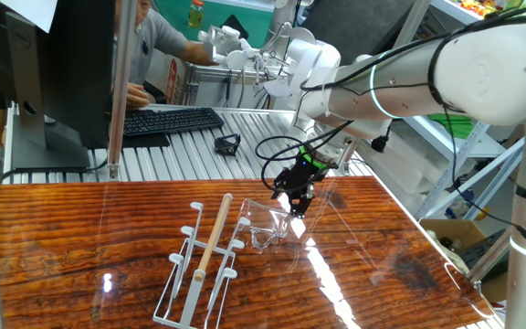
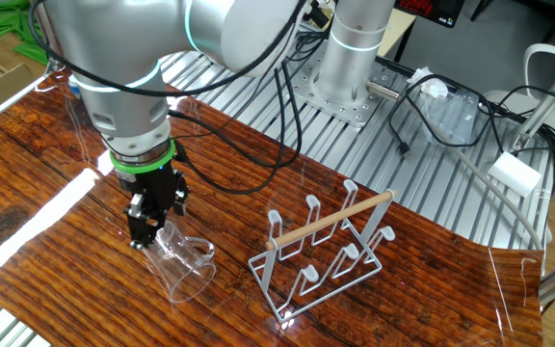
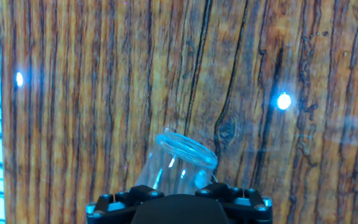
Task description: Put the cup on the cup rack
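Observation:
The clear glass cup (image 3: pixel 178 163) is tilted, its round rim pointing away from the hand. It also shows in one fixed view (image 1: pixel 268 227) and in the other fixed view (image 2: pixel 186 265), low over the wooden table; I cannot tell whether it touches the table. My gripper (image 2: pixel 148 231) is shut on the cup's near end; it also shows in one fixed view (image 1: pixel 297 199). In the hand view the black hand body hides the fingertips. The white wire cup rack (image 2: pixel 328 258) with its wooden handle bar (image 2: pixel 330 222) stands apart beside the cup, in both fixed views (image 1: pixel 201 267). Its pegs are bare.
A keyboard (image 1: pixel 167 121), a monitor (image 1: pixel 53 64) and a small black object (image 1: pixel 227 143) sit on the slatted metal table behind. A person (image 1: pixel 153 37) sits at the back. Cables and a white box (image 2: pixel 514 173) lie beyond the rack. The arm's base (image 2: pixel 355 67) stands behind.

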Tool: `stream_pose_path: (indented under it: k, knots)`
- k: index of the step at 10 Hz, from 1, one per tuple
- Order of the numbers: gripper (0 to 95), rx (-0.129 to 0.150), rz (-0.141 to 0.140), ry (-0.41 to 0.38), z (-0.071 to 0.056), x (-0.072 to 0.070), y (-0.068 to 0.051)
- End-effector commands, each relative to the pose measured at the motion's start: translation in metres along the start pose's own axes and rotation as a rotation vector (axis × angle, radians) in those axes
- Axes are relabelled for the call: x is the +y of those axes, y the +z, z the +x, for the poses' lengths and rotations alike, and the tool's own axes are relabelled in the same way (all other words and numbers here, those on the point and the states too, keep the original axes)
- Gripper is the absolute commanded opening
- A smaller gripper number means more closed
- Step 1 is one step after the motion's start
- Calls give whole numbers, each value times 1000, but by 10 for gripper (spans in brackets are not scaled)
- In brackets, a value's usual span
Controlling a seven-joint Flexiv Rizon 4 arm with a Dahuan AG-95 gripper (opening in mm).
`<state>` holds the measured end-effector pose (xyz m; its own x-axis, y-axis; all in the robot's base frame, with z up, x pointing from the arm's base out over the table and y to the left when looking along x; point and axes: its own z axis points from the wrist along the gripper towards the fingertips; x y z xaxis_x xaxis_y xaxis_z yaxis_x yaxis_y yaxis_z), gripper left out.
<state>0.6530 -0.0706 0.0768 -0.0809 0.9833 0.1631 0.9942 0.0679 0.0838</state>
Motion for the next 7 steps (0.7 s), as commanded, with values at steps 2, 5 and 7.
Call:
stream_pose_path:
  k: [2,5,7]
  knots:
    - [760,4,-12,18,-2,2,6]
    - [760,20,-23,39,-6,9,7]
    - [950,23,-38,40,-8,11,13]
